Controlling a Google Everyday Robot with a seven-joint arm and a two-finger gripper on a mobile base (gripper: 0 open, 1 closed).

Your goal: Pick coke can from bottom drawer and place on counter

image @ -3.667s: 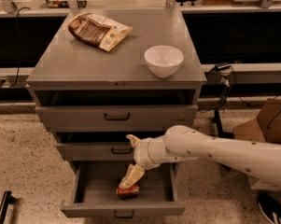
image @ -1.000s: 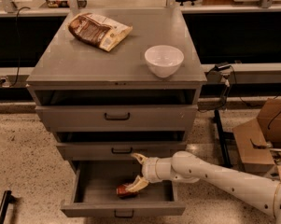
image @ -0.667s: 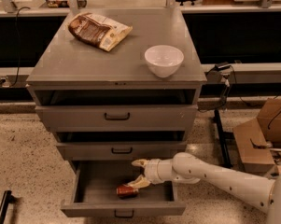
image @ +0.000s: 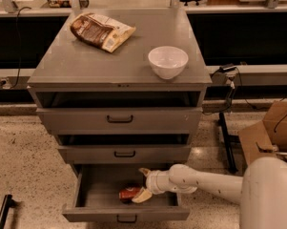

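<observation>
The bottom drawer (image: 126,217) is pulled open. The coke can (image: 128,193), red, lies on its side on the drawer floor near the front. My gripper (image: 143,184) is inside the drawer just right of the can, open, with its cream fingers spread wide. The lower finger (image: 143,195) overlaps the can's right end; the upper finger (image: 144,171) stands well apart behind it. The white arm reaches in from the lower right. The counter (image: 90,56) is the grey cabinet top above.
A brown-and-cream snack bag (image: 101,31) lies on the counter's back left and a white bowl (image: 168,61) stands at its front right. The two upper drawers (image: 120,120) are slightly open above my arm. Cardboard boxes (image: 271,132) and a black stand (image: 226,137) are at the right.
My gripper has sunk much lower and nearer the drawer's front, beside the can. Its fingers stay spread. The can has not moved.
</observation>
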